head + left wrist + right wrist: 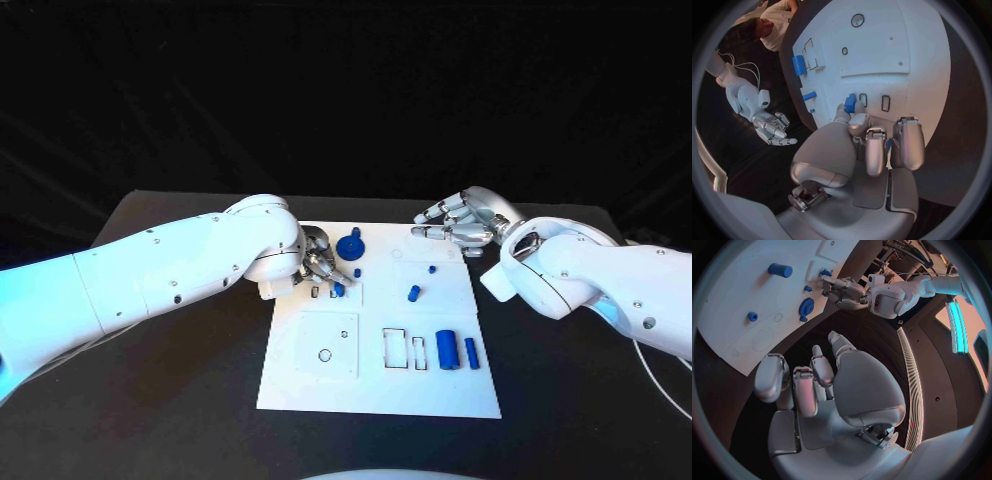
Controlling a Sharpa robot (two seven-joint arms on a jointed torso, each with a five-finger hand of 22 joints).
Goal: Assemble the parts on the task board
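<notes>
From the head camera, my left hand (320, 268) sits at nine o'clock of the white board (378, 400) on the black counter (173, 400), fingers closing just above a small blue peg (339, 289). My right hand (459, 222) hovers at one o'clock, fingers curled, empty. A blue cylinder (447, 349) lies at four o'clock.

Left wrist camera: fingertips (856, 120) hover just above the peg (850, 103) on the board (879, 60).

Right wrist camera: my right hand (811, 385) holds nothing, off the board's (748, 300) edge.
</notes>
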